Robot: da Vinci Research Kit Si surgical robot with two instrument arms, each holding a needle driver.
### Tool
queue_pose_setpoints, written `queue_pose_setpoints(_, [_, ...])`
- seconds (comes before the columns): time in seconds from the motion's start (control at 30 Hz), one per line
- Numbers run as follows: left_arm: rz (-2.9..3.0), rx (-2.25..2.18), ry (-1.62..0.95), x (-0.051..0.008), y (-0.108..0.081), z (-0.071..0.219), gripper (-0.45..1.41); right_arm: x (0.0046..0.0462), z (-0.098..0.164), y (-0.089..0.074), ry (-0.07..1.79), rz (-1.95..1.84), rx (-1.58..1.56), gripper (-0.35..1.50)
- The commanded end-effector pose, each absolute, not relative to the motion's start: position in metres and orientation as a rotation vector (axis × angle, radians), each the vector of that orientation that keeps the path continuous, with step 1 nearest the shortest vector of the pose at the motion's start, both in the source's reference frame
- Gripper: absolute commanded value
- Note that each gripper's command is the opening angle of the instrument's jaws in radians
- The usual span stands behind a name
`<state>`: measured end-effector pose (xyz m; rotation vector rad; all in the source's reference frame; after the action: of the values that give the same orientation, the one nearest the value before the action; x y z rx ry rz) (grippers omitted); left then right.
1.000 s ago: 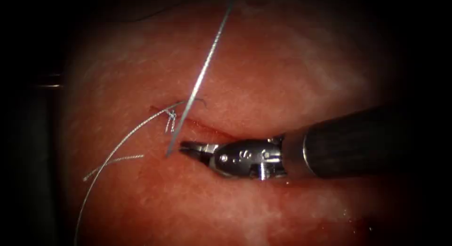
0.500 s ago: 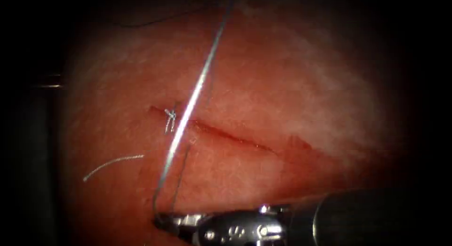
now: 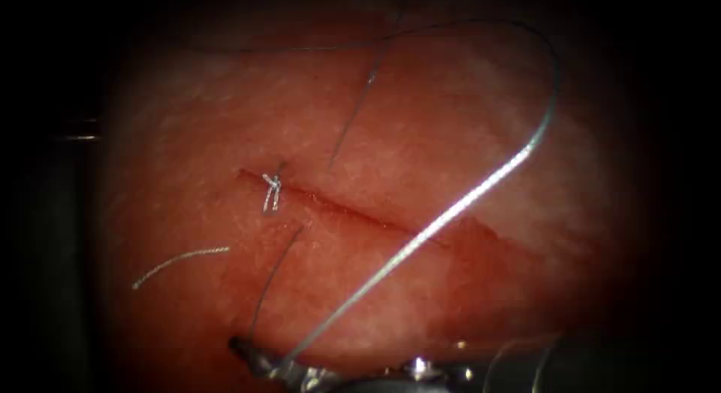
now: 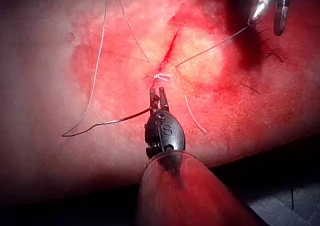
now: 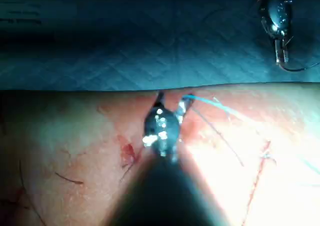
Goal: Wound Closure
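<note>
Left tool (image 4: 158,93) holds the curved needle, raised above the tissue. Right tool (image 5: 172,103), jaws spread, grips nothing; 1 slack loop crosses the cut (image 3: 353,213).

Surgical training bench, probably a lab, pork-belly tissue (image 3: 420,137) on a dark patterned mat (image 5: 125,46)

red tissue (image 3: 420,137) with slanting cut (image 3: 353,211) — knot (image 3: 270,190) at left end, thread (image 3: 466,201) looping above

Right gripper (image 3: 259,357) low with jaws apart; left gripper (image 4: 158,97) nearly closed.
</note>
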<state>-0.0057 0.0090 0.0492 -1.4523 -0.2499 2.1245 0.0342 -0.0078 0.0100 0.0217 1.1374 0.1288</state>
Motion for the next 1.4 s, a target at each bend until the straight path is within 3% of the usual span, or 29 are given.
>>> queue_pose_setpoints(0.03, [2.118,-1.449,-0.261,-0.0062,0.008,0.05,-0.45,0.0336,0.012,-0.008,1.125,0.136,0.018,1.21])
queue_pose_setpoints(0.33, [2.115,-1.449,-0.26,-0.0062,0.008,0.05,-0.45,0.0323,0.022,-0.006,1.061,0.142,-0.039,1.18])
queue_pose_setpoints(0.77, [2.115,-1.448,-0.258,-0.0063,0.008,0.05,-0.45,0.0351,0.029,-0.004,1.019,0.17,-0.105,1.05])
queue_pose_setpoints(0.83, [2.115,-1.448,-0.258,-0.0063,0.008,0.05,-0.45,0.0352,0.029,-0.004,1.017,0.175,-0.106,0.94])
queue_pose_setpoints(0.87, [2.115,-1.448,-0.258,-0.0064,0.008,0.05,-0.45,0.0352,0.029,-0.004,1.017,0.181,-0.104,0.81])
queue_pose_setpoints(0.93, [2.115,-1.447,-0.257,-0.0064,0.008,0.05,-0.45,0.035,0.03,-0.004,1.025,0.185,-0.083,0.12])
queue_pose_setpoints(0.97, [2.114,-1.447,-0.257,-0.0064,0.008,0.05,-0.45,0.0348,0.03,-0.004,1.026,0.183,-0.074,-0.35])
queue_pose_setpoints(1.4, [2.112,-1.444,-0.25,-0.0073,0.008,0.05,-0.45,0.0348,0.026,-0.005,1.044,0.21,-0.005,-0.35])
